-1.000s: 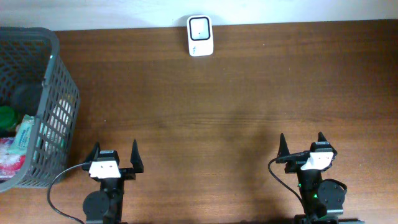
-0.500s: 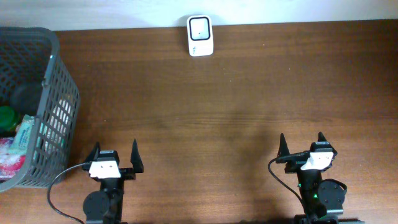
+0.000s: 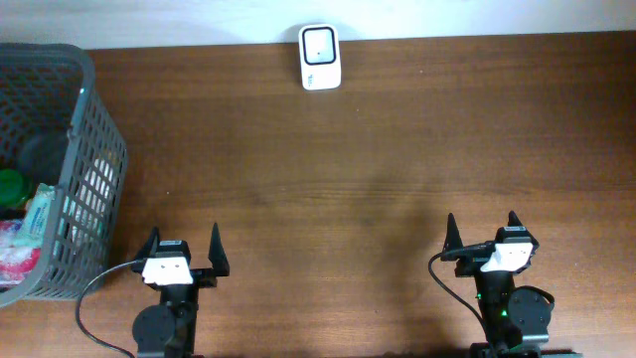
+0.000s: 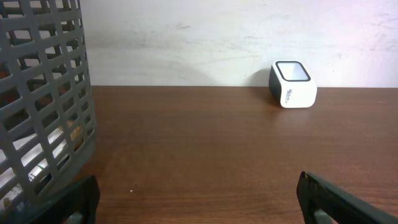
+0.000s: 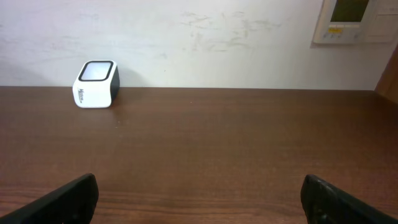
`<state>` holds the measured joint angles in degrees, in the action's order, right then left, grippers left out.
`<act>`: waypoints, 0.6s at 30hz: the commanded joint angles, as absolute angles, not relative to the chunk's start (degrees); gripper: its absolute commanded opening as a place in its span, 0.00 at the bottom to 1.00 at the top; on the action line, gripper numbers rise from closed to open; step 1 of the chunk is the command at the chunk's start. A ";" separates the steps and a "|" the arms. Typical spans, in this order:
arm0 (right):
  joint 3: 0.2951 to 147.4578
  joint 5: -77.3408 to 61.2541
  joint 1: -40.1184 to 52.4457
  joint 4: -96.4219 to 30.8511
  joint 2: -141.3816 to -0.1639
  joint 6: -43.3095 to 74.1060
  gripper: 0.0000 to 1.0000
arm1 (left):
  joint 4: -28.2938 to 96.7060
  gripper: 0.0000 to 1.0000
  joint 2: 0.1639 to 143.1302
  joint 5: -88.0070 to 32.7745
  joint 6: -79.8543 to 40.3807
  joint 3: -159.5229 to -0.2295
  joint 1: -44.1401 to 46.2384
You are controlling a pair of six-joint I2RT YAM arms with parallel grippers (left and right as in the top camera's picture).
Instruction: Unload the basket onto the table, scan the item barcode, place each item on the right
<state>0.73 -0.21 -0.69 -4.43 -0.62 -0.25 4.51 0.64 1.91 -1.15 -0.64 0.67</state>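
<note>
A white barcode scanner [image 3: 320, 57] with a dark window stands at the table's far edge, also in the left wrist view [image 4: 292, 84] and the right wrist view [image 5: 96, 83]. A grey mesh basket [image 3: 84, 179] at the far left holds several packaged items [image 3: 30, 224]; which one is the item I cannot tell. My left gripper [image 3: 184, 246] is open at the near left, just right of the basket, with nothing between its fingers. My right gripper [image 3: 481, 227] is open at the near right, also with nothing in it.
The basket wall [image 4: 43, 112] fills the left of the left wrist view. A white wall runs behind the table's far edge, with a wall panel [image 5: 354, 22] at the upper right. Bare brown tabletop [image 3: 348, 179] lies between grippers and scanner.
</note>
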 commanded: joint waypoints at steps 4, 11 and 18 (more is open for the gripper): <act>0.32 0.30 -0.38 -4.67 -0.25 -0.60 0.99 | 4.82 0.99 0.30 1.28 -1.72 -0.51 0.58; 0.32 0.30 -0.38 -4.67 -0.25 -0.60 0.99 | 4.82 0.99 0.30 1.28 -1.72 -0.51 0.58; 0.32 0.30 -0.38 -4.69 -0.25 -0.62 0.99 | 4.60 0.99 0.30 -1.43 -1.74 -0.54 0.58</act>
<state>0.73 -0.21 -0.69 -4.40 -0.62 -0.27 4.51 0.64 1.69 -1.15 -0.64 0.67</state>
